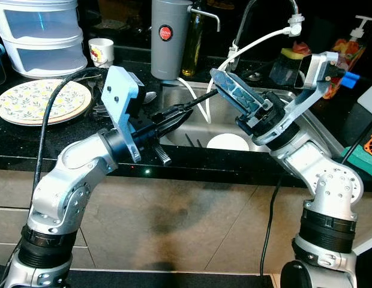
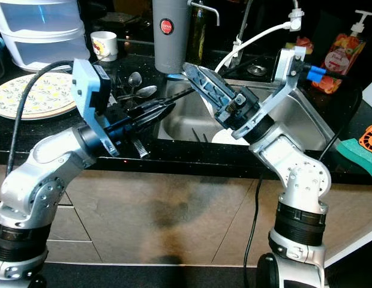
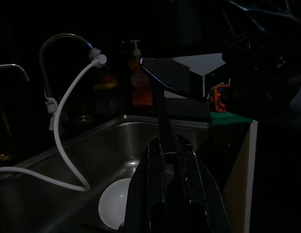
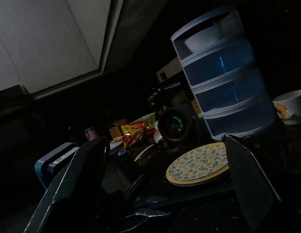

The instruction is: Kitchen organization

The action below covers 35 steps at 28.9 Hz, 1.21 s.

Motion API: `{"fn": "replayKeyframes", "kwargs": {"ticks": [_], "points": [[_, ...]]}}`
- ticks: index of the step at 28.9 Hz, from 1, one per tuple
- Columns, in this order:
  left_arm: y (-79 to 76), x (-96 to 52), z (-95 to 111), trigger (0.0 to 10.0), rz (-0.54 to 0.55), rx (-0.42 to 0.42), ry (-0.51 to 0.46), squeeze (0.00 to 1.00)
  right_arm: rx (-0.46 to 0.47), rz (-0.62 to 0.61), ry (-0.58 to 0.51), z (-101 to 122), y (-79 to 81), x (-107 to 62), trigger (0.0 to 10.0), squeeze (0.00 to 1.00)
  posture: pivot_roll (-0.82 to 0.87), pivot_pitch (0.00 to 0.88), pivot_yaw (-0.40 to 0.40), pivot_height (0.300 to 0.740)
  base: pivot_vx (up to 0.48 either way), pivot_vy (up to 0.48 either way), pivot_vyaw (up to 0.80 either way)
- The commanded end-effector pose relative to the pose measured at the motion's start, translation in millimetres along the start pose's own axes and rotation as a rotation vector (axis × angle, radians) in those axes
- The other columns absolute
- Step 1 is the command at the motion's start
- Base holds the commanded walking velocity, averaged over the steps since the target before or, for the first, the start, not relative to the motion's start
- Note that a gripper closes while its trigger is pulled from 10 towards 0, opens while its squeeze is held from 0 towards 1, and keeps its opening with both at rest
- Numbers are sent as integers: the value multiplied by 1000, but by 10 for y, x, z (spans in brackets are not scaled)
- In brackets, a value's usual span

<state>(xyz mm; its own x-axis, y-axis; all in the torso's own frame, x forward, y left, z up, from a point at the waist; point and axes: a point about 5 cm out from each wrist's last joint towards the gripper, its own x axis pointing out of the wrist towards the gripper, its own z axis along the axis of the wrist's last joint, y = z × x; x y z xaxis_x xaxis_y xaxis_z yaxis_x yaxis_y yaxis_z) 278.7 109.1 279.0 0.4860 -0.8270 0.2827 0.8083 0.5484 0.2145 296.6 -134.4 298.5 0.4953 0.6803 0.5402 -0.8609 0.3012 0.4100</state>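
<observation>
A thin dark utensil (image 1: pixel 195 101), apparently a long handle, is held clamped in the closed left pincer (image 1: pixel 174 114), out over the front-left edge of the stainless steel sink (image 1: pixel 192 123). What its far end is cannot be told. The right pincer (image 1: pixel 229 90) is seen over the sink's middle with its fingers spread wide and the utensil's shaft between them. It is angled towards the utensil, so a handover or a steadying grip is judged likely.

A round white plate (image 1: pixel 228 142) is left lying in the sink bottom. A white hose (image 1: pixel 258 42) runs from the tap into the basin.

On the black speckled counter (image 1: pixel 30 135), a floral yellow-patterned plate (image 1: pixel 42 101) sits near the left end. Loose metal spoons (image 2: pixel 138 90) lie between it and the sink. A grey cylindrical flask (image 1: pixel 170 39) stands at the back edge. A green sponge (image 2: pixel 357 153) lies at the right end. The room is dim.
</observation>
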Motion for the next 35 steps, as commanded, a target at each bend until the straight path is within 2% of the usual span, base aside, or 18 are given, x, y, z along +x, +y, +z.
{"fn": "replayKeyframes", "kwargs": {"ticks": [1, 2, 5, 7, 10, 13, 18, 26, 27, 28, 29, 35], "points": [[75, 72, 76, 10000, 62, 36, -28, 0, 15, -58, 32, -29, -72, -61, 10000, 0, 30, 0, -76, 740, 0, 0, 0], [155, 77, 88, 10000, 124, 44, -33, 0, 18, -58, 37, -37, -70, -80, 10000, 0, 30, 0, -76, 740, 0, 0, 0], [202, 79, 99, 10000, 161, 47, -39, 0, 20, -58, 41, -42, -68, -92, 10000, 0, 30, 0, -76, 740, 0, 0, 0], [307, 79, 120, 10000, 237, 42, -48, 0, 25, -46, 43, -50, -43, -104, 10000, 0, 29, 0, -78, 740, 0, 0, 0], [385, 68, 156, 10000, 267, -5, -73, 0, 24, -28, 51, -70, -5, -107, 10000, 0, 27, 0, -75, 740, 0, 0, 0], [184, 80, 157, 10000, 114, -21, -73, 0, 27, -40, 41, -65, -17, -95, 10000, 0, 26, 0, -73, 740, 0, 0, 0], [-25, 115, 82, 10000, -5, -48, -57, 0, 13, -37, 40, -54, -17, -62, 10000, 0, 26, 0, -73, 740, 0, 0, 0], [-100, 125, 31, 10000, -45, -57, -27, 0, -2, -51, 38, -47, -27, -44, 10000, 0, 31, 0, -73, 740, 0, 0, 0], [-103, 123, 29, 10000, -47, -58, -25, 0, -5, -51, 37, -45, -26, -44, 6118, 0, 31, 0, -73, 740, 0, 0, 0], [-105, 122, 29, 10000, -48, -59, -24, 0, -6, -52, 36, -43, -26, -43, 6118, 0, 31, 0, -73, 740, 0, 0, 0], [-106, 122, 27, 10000, -49, -59, -22, 0, -9, -52, 35, -41, -26, -43, 0, 0, 31, 0, -73, 740, 0, 0, 0], [-98, 121, 14, 10000, -40, -56, -15, 0, -17, -61, 25, -27, -32, -45, 0, 0, 31, 0, -73, 740, 0, 0, 0]]}}
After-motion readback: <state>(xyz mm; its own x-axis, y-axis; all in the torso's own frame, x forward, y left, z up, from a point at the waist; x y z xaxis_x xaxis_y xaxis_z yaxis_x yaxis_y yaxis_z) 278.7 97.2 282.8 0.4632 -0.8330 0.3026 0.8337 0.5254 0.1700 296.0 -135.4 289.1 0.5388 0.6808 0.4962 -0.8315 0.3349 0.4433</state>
